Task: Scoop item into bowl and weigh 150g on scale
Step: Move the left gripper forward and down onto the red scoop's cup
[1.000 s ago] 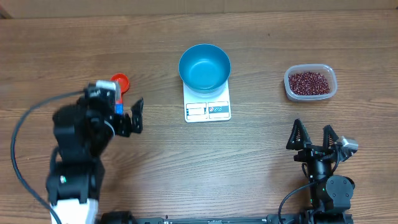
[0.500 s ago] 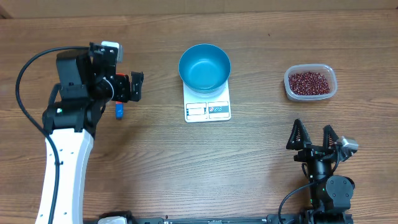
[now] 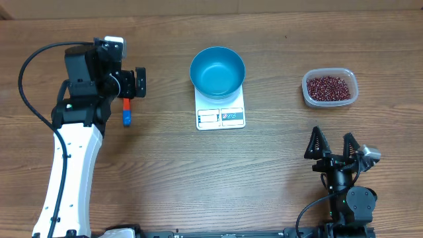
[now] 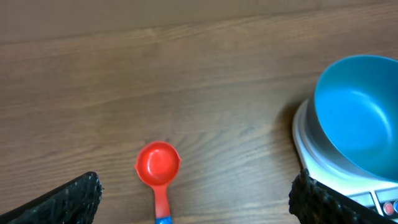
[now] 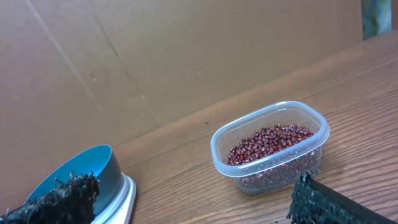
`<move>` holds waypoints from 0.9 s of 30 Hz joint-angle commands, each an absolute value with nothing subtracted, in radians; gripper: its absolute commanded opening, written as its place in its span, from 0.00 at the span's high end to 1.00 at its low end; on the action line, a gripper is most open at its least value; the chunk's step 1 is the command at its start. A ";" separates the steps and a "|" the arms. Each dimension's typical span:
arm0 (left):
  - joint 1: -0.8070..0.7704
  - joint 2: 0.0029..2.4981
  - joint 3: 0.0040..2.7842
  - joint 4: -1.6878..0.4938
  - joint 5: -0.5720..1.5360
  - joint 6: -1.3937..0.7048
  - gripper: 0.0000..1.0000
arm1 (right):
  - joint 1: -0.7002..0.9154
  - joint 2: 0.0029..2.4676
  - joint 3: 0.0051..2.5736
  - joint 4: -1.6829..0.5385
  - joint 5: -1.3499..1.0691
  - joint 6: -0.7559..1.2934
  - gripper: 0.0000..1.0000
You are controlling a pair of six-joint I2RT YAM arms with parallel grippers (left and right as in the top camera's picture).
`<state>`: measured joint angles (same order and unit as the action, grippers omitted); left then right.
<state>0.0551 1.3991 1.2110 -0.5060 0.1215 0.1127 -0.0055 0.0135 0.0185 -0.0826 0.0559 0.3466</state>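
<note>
worktop (image 3: 198,178), wood grain. blue bowl (image 3: 217,71) is seated on the white scale (image 3: 221,117); the bowl is seen to be empty, and the scale's display panels are left uncovered along the near edge. the beans (image 3: 326,86) are all contained in a clear tub (image 3: 330,104) at the far right, well apart from the scale. a red scoop (image 4: 158,165) with a blue handle is laid flat on the worktop left of the scale, cup end away from the robot. left jaws are spread wide above the scoop, nothing grasped. right jaws are likewise released and empty, held low at the near right edge, pointed towards the tub.
</note>
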 commanded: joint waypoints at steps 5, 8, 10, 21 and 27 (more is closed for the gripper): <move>0.065 1.405 1.239 -0.529 0.131 0.097 0.00 | 0.000 0.003 0.008 -0.078 0.059 0.342 0.00; 0.066 1.411 1.239 -0.535 0.131 0.109 0.00 | 0.000 0.003 0.008 -0.078 0.059 0.343 0.00; 0.073 1.428 1.239 -0.501 0.110 0.107 0.01 | 0.000 0.003 0.008 -0.078 0.059 0.342 0.00; 0.202 1.632 1.239 -0.353 0.059 -0.023 0.00 | 0.000 0.003 0.008 -0.078 0.059 0.342 0.00; 0.284 1.737 1.239 -0.323 0.063 0.028 0.02 | 0.000 0.003 0.008 -0.078 0.059 0.342 0.00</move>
